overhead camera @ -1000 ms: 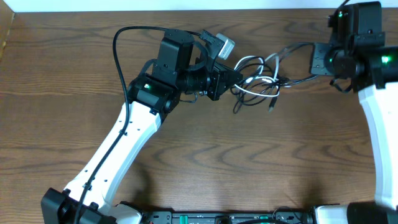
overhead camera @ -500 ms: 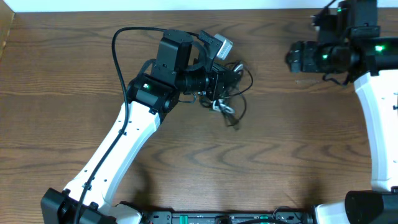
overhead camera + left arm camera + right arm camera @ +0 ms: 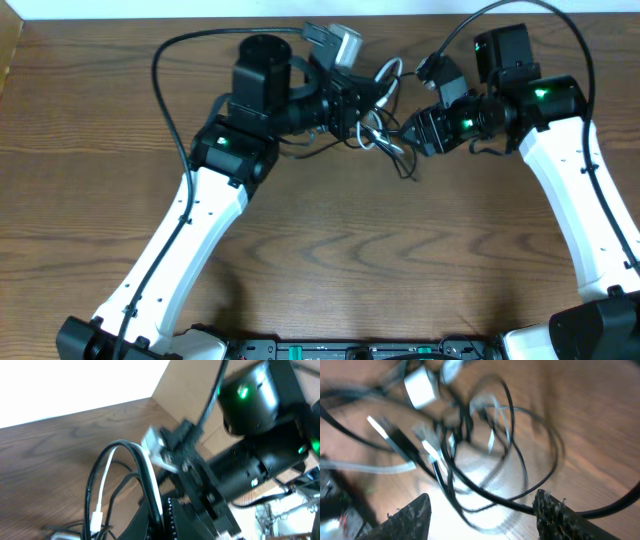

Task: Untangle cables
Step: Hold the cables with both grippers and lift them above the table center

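Left gripper [image 3: 354,108] clamped on tangled bundle of thin black and white cables [image 3: 380,132]. Right gripper [image 3: 481,504] spread, loops just ahead; closing could pinch 2 strands, tightening the knot.

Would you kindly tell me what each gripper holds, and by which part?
The left gripper is shut on the tangled cables, at the bunch's side nearest that arm. The right gripper is open beside the bunch, holding nothing.

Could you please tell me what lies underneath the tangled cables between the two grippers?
Only bare wooden table shows through the loops of the cables. Where the left gripper clamps them, whatever lies below is covered.
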Robot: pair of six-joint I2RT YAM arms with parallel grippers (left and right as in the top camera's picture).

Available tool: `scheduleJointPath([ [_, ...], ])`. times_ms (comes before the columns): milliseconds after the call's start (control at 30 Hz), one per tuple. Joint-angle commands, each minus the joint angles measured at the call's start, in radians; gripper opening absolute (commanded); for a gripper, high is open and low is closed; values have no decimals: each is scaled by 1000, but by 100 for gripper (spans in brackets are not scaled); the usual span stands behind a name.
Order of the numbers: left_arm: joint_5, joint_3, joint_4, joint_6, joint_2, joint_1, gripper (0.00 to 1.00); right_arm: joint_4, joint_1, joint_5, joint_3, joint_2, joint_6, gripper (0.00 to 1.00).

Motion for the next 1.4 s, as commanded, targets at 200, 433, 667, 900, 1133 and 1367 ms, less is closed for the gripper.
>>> scheduleJointPath([
  [200,-7,9,20,-48,-23,38,8,-9,9,-309,-10,-1,-270,60],
  [433,-71,9,23,-90,-23,38,8,-44,16,-441,-12,-1,-410,64],
  [667,-111,9,53,-230,-23,38,8,90,72,-451,-43,-1,-403,67],
  [900,-110,9,94,-392,-23,38,8,369,137,-378,-125,-1,-206,66],
  [1133,-110,9,101,-407,-23,38,8,466,164,-343,-154,-1,-147,35],
  [1367,-111,9,105,-415,-23,38,8,470,164,-272,-154,-1,-75,1],
])
